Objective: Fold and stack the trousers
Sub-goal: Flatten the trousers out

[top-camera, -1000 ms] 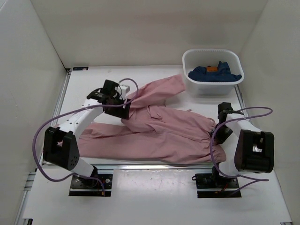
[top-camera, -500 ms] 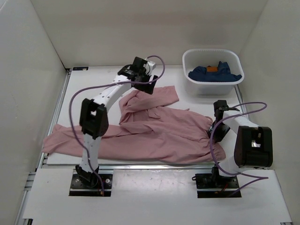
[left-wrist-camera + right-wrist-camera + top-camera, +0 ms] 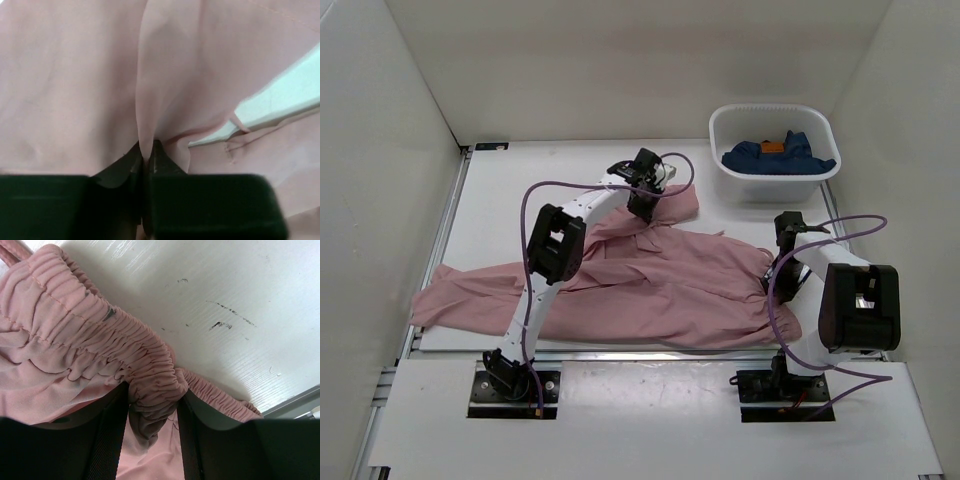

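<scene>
No legible text, label or number anywhere, seemingly

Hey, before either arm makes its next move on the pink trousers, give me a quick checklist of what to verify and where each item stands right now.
1. Left gripper has cloth: ok, shut on a thin fold of the trousers.
2. Right gripper has the waistband: ok, elastic bunched between its fingers.
3. Trousers lying flat: not ok, wrinkled and doubled over near the left gripper.
4. All cloth on the table: cannot tell, one leg end reaches the left edge.
5. Tub with blue garments apart from the trousers: ok, though close.
</scene>
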Action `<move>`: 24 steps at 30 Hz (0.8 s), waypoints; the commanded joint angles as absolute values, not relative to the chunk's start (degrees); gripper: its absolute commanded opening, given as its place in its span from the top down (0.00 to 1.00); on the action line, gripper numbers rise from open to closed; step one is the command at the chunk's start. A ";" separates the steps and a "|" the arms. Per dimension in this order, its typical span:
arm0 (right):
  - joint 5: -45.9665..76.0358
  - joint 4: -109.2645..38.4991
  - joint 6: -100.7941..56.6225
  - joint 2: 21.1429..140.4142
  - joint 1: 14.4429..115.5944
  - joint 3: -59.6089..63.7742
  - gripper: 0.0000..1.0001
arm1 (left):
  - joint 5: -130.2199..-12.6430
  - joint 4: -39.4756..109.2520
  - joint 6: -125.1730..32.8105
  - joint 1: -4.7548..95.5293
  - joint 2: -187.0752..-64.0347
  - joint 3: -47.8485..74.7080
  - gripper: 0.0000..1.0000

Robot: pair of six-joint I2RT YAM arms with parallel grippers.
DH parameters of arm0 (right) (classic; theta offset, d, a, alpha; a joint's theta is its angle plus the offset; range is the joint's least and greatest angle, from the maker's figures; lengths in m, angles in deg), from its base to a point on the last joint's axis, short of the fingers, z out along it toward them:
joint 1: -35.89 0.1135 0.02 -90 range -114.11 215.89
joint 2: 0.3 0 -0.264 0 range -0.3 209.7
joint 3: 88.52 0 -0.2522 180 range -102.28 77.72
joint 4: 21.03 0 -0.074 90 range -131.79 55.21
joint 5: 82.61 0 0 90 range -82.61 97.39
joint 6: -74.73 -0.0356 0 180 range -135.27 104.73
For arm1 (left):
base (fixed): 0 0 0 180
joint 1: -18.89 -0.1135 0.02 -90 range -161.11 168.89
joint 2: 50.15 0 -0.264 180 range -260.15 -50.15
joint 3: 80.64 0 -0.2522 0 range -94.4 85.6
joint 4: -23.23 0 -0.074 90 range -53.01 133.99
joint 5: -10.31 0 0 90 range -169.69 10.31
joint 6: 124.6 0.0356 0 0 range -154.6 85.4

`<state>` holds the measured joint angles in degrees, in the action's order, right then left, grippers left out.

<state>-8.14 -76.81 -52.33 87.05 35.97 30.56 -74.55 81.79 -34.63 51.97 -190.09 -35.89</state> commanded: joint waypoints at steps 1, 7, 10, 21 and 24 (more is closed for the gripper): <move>-8.60 -72.76 -53.59 89.96 36.59 33.07 0.52 | -75.38 82.26 -34.60 51.58 -186.65 -36.12 0.86; -10.01 -73.28 -54.12 91.63 36.59 33.60 0.53 | -79.86 81.73 -34.60 48.08 -175.87 -38.58 0.86; -10.62 -73.28 -54.12 92.16 36.59 34.12 0.53 | -79.87 81.20 -34.60 41.32 -169.96 -37.20 0.86; -12.91 -72.76 -54.65 92.16 36.07 33.51 0.53 | -69.42 77.52 -34.60 9.42 -143.16 0.49 0.86; -14.05 -72.76 -54.65 92.16 36.07 32.98 0.52 | -69.41 74.62 -34.60 2.64 -140.68 11.74 0.77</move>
<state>-9.45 -77.38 -53.01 87.84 36.34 30.04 -73.21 74.47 -34.59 4.84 -140.30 4.21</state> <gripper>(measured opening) 0.473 0.215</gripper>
